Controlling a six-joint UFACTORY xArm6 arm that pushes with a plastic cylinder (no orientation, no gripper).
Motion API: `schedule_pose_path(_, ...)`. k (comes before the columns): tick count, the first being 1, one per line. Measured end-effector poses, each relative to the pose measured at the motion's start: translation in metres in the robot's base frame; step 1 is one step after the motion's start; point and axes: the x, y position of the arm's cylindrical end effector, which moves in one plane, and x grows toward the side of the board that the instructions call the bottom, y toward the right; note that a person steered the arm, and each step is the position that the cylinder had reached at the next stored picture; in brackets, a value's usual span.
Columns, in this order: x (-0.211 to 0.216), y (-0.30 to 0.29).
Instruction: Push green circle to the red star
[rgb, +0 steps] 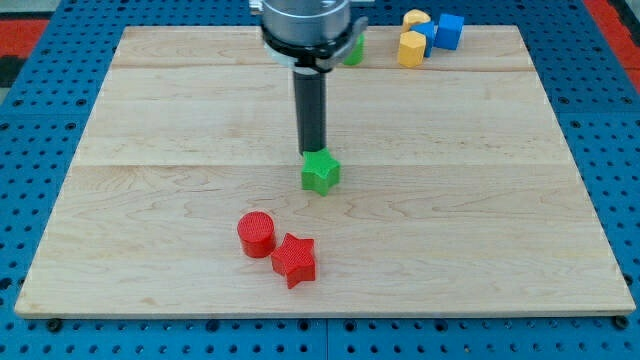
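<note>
Tip (312, 151) is down behind green star (320, 172).

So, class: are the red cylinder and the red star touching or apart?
Touching. The camera view shows the red cylinder pressed against the upper left edge of the red star, with no strip of board visible between them.

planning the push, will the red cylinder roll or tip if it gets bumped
The red cylinder stands on its flat end and looks squat, so it should slide rather than roll or tip. It sits right against the red star, so a bump would likely shift both. My tip is at the green star, well away.
</note>
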Motion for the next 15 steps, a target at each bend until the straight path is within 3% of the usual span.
schedule_pose_path(3,0.092,0.01)
schedule_pose_path(4,0.058,0.038)
schedule_pose_path(6,-0.069,0.114)
schedule_pose_path(8,-0.162,0.073)
schedule_pose_path(10,-0.228,0.049)
schedule_pose_path(13,-0.239,0.01)
schedule_pose_path(15,-0.24,-0.125)
